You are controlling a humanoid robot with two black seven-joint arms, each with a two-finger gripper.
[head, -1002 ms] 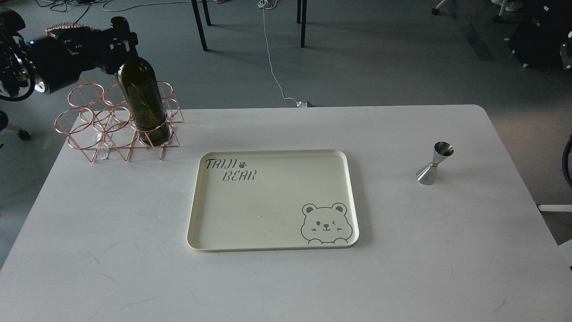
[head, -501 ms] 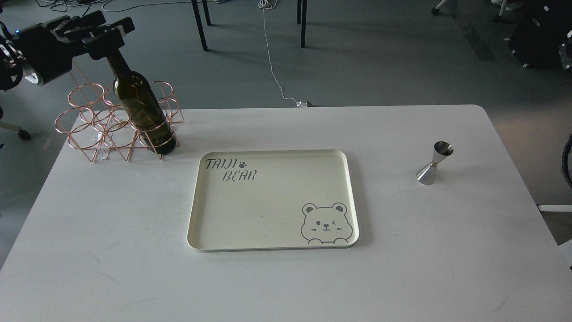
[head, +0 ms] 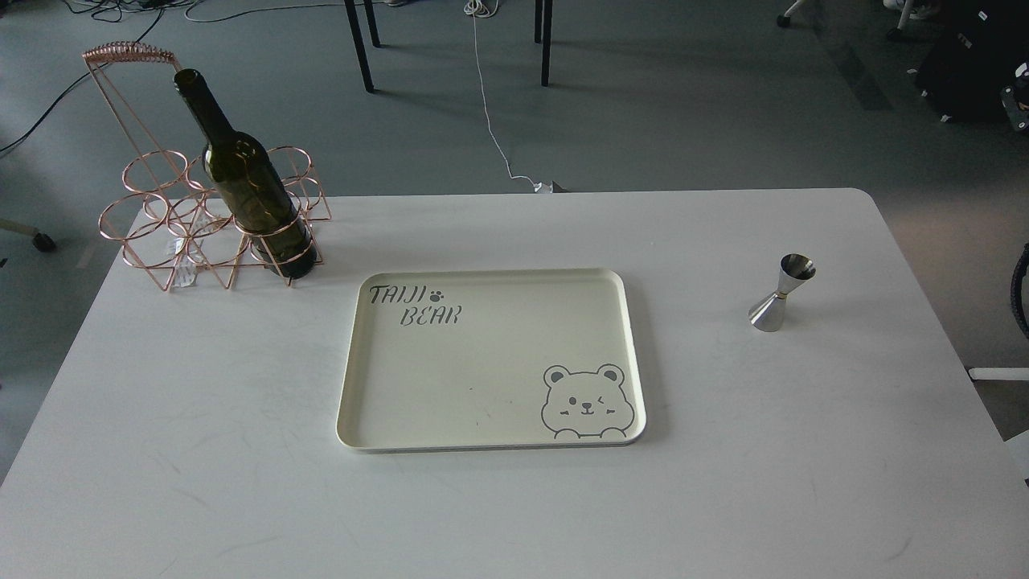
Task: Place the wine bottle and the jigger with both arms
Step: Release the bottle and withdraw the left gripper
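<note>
The wine bottle (head: 249, 193), tall and dark olive-green, stands in the front right ring of a copper wire rack (head: 173, 225) at the table's far left, leaning slightly left. Nothing holds it. The silver jigger (head: 780, 293) stands upright on the table at the right. Both grippers are out of view. Only a bit of black cable (head: 1019, 289) shows at the right edge.
A cream tray (head: 354, 402) printed with "TAIJI BEAR" and a bear face lies in the middle of the white table (head: 161, 482). Black chair or table legs (head: 358, 44) and cables stand on the grey floor beyond the table.
My left gripper let go of the bottle's neck and withdrew out of view to the left. The bottle settled lower into the rack ring. The jigger and tray have not moved.
</note>
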